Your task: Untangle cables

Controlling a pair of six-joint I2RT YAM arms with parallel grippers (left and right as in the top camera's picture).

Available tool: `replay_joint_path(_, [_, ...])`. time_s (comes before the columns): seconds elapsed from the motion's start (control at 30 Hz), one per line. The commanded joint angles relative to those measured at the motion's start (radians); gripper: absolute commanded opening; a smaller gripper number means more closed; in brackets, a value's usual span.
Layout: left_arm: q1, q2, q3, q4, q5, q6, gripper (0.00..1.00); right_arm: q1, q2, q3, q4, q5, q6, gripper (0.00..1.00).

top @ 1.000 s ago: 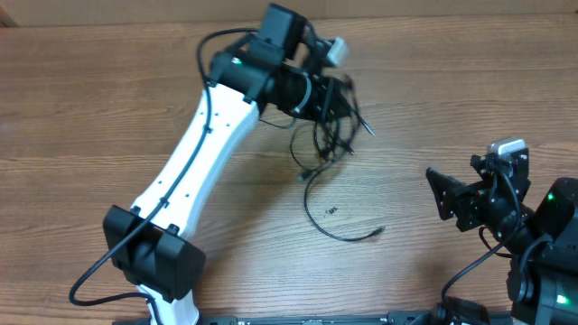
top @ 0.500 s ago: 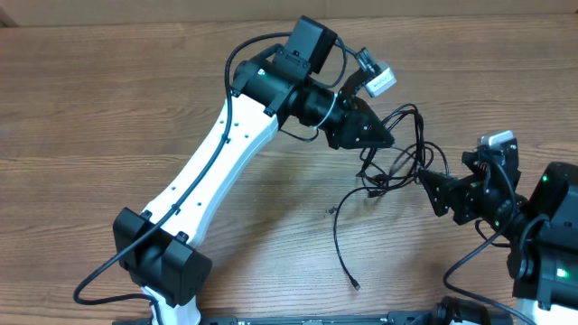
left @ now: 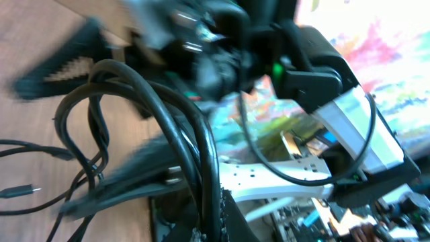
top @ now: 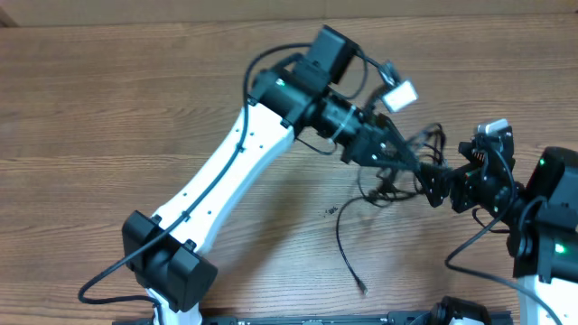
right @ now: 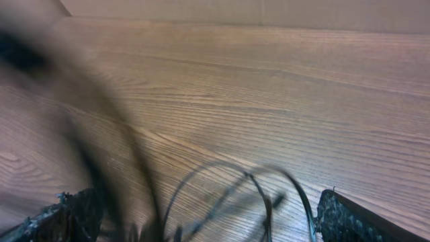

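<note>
The cables (top: 390, 177) are a thin black tangle hanging from my left gripper (top: 406, 161), which is shut on them. One loose end trails down across the table to a small plug (top: 362, 288). In the left wrist view the jaws (left: 211, 215) pinch several strands (left: 181, 121) that loop up and left. My right gripper (top: 435, 185) is open, right against the tangle. In the right wrist view, blurred cable loops (right: 259, 191) lie between its spread fingers (right: 201, 202) without being gripped.
The wooden table (top: 108, 108) stretches left and back. The left arm's white link (top: 226, 171) crosses the middle diagonally from its base (top: 172, 271). The right arm's body (top: 551, 226) stands at the right edge and also shows in the left wrist view (left: 316, 81).
My left gripper has carried the tangle from the back middle rightward to the right gripper. The loose end dragged along. The right gripper shifted slightly towards the tangle.
</note>
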Motion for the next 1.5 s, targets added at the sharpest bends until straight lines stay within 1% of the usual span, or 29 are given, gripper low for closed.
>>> replay_joint_path(0.0, [-0.039, -0.031, 0.014, 0.004, 0.051, -0.007, 0.04, -0.001, 0.045, 0.013, 0.032, 0.002, -0.004, 1.0])
replay_joint_path(0.03, [-0.044, -0.036, 0.014, -0.004, 0.051, -0.007, 0.04, -0.001, 0.055, 0.013, 0.048, 0.024, -0.003, 1.0])
replay_joint_path(0.13, [-0.032, -0.065, 0.014, -0.043, 0.042, 0.028, 0.04, -0.002, 0.086, 0.013, 0.101, 0.22, -0.001, 1.0])
replay_joint_path(0.2, [-0.004, -0.095, 0.014, -0.066, 0.002, 0.043, 0.04, -0.002, 0.091, 0.013, 0.14, 0.375, 0.057, 1.0])
replay_joint_path(0.27, [0.037, -0.137, 0.014, -0.087, -0.076, 0.043, 0.04, -0.002, 0.091, 0.014, 0.182, 0.508, 0.093, 1.0])
replay_joint_path(0.4, [0.122, -0.236, 0.014, -0.126, -0.264, 0.042, 0.04, -0.002, 0.091, 0.014, 0.247, 0.713, 0.108, 1.0])
replay_joint_path(0.5, [0.168, -0.305, 0.014, -0.14, -0.41, 0.042, 0.04, -0.002, 0.089, 0.014, 0.269, 0.81, 0.164, 1.0])
replay_joint_path(0.57, [0.196, -0.346, 0.014, -0.148, -0.467, 0.042, 0.04, -0.002, 0.089, 0.014, 0.277, 0.85, 0.201, 1.0])
replay_joint_path(0.67, [0.227, -0.396, 0.014, -0.161, -0.54, 0.039, 0.04, -0.002, 0.089, 0.014, 0.278, 0.867, 0.247, 1.0])
replay_joint_path(0.87, [0.252, -0.436, 0.014, -0.166, -0.675, -0.023, 0.04, -0.002, 0.089, 0.014, 0.256, 0.853, 0.284, 1.0])
replay_joint_path(1.13, [0.252, -0.438, 0.014, -0.166, -0.723, -0.06, 0.04, -0.002, 0.089, 0.014, 0.217, 0.842, 0.29, 1.0])
replay_joint_path(1.27, [0.251, -0.438, 0.014, -0.166, -0.723, -0.06, 0.04, -0.002, 0.089, 0.014, 0.203, 0.758, 0.291, 1.0])
replay_joint_path(1.33, [0.252, -0.438, 0.014, -0.166, -0.732, -0.061, 0.04, -0.002, 0.089, 0.014, 0.194, 0.747, 0.312, 1.0])
replay_joint_path(1.37, [0.252, -0.438, 0.014, -0.167, -0.743, -0.063, 0.04, -0.002, 0.089, 0.014, 0.188, 0.748, 0.32, 1.0])
replay_joint_path(1.47, [0.252, -0.439, 0.014, -0.173, -0.856, -0.116, 0.04, -0.002, 0.089, 0.014, 0.171, 0.772, 0.33, 1.0])
